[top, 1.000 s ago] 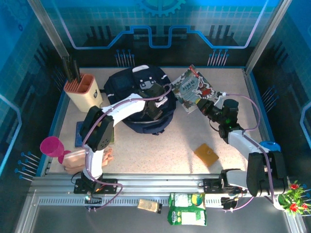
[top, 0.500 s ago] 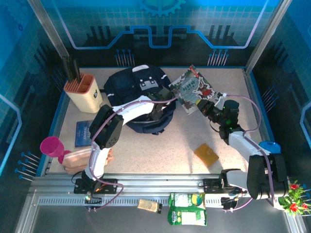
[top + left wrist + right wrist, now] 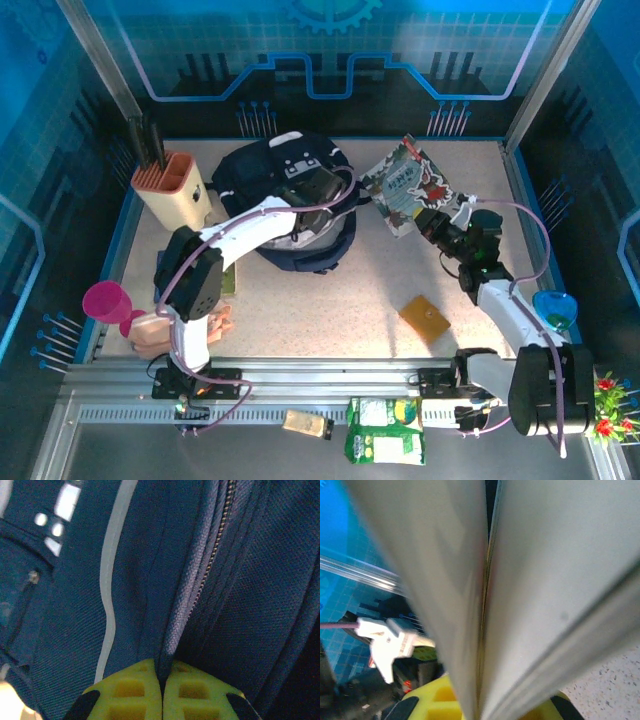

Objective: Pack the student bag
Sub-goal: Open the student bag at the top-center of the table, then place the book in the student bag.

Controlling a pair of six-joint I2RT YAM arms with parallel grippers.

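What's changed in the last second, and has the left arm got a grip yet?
Yes. The left gripper shifted away from the bases across the student bag and closed on a fabric fold beside the zipper. The right gripper still holds the illustrated booklet, barely shifted. The bag, beige holder and yellow square stayed put.

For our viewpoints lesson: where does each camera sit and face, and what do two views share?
Top external: above, behind bases, looking down on table, left arm, right arm.
Left wrist: faces student bag zipper; left gripper pinches its fabric.
Right wrist: faces the printed book edge-on, clamped in right gripper.
Shared: top and left wrist show the bag.
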